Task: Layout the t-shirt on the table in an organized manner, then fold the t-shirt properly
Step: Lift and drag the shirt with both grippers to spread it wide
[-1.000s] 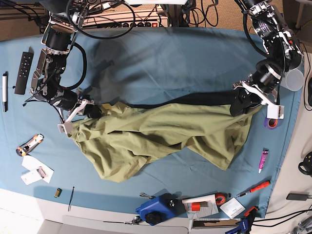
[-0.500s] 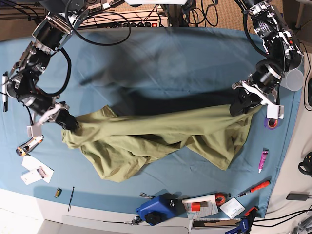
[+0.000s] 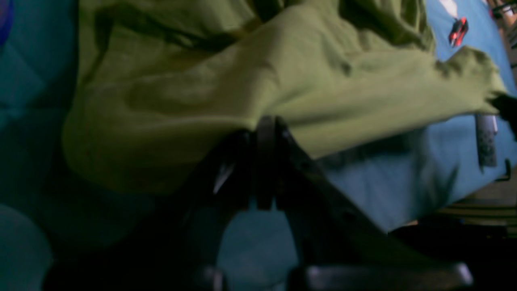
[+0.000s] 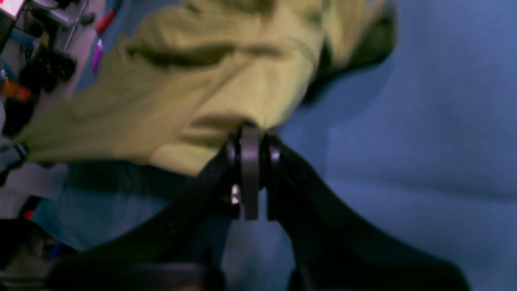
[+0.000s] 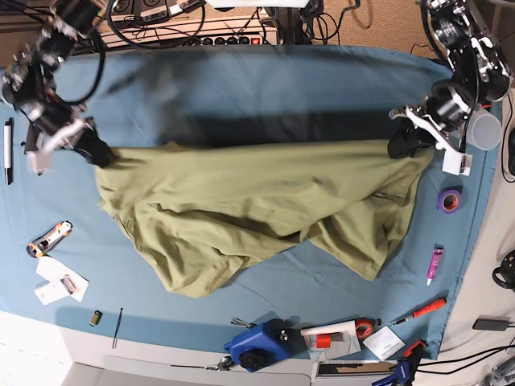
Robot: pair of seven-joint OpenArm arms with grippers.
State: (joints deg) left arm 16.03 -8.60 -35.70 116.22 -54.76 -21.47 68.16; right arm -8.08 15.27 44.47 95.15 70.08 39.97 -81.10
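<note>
The blue-draped table [image 5: 265,80] carries the olive t-shirt [image 5: 257,209] at centre, with a purple tape roll [image 5: 448,199] at right.

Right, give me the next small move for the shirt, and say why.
Probably draw both hands back together and lower the shirt to lay it flat: the left hand and right hand pinch the shirt with its top edge taut, but its lower half lies bunched on the table.
</note>
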